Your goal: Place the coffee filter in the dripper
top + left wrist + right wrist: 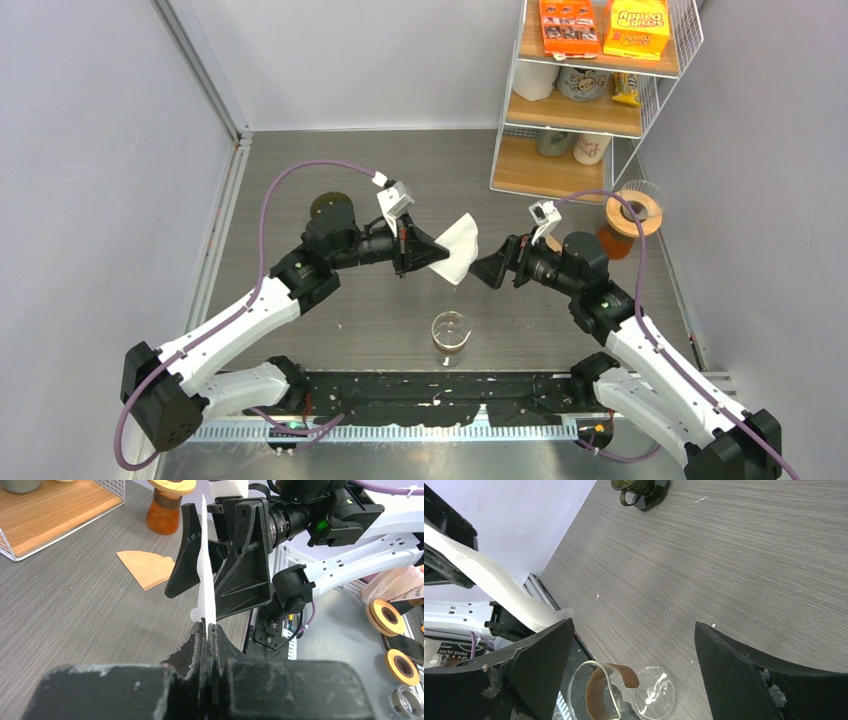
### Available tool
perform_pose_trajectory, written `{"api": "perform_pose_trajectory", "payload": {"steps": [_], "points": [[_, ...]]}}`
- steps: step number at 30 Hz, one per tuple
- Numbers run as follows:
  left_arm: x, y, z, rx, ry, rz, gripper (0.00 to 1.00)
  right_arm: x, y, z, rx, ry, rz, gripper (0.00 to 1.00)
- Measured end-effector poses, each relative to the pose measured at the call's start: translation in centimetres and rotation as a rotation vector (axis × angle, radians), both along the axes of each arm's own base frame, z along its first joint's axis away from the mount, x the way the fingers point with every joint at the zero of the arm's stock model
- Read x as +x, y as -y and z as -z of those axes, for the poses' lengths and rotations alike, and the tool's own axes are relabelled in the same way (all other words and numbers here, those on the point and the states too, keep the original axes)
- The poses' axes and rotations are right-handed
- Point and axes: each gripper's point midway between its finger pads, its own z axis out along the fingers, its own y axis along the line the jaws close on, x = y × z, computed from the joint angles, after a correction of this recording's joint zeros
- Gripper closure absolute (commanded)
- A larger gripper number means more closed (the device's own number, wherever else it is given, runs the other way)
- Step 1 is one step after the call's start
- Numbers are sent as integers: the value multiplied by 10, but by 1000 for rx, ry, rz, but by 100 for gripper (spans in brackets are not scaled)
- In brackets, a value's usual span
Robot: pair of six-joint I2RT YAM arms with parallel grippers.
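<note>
A white coffee filter (458, 247) hangs above the middle of the table, pinched at one edge by my left gripper (438, 254), which is shut on it. In the left wrist view the filter (206, 575) runs edge-on up from the closed jaws (207, 626). My right gripper (481, 270) faces it with jaws wide open and empty; its fingers (245, 565) stand to one side of the filter's far edge. In the right wrist view the filter (499, 585) passes just beside the left finger of the open gripper (634, 625). The glass dripper (450, 335) with a brown handle (611, 690) stands on the table below.
A wire shelf rack (590, 110) with boxes and mugs stands at the back right. An orange carafe with a wooden collar (628, 222) sits beside it. A brown paper filter (147, 567) lies flat on the table. A dark round cup (330, 206) stands back left.
</note>
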Motion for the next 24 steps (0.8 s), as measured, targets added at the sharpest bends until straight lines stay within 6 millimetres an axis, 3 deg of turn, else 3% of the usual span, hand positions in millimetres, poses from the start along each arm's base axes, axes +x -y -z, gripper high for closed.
{"api": "perform_pose_trajectory", "payload": {"steps": [24], "points": [[10, -3, 5, 12, -2, -59, 100, -15, -3, -13, 27, 30, -70, 3]]}}
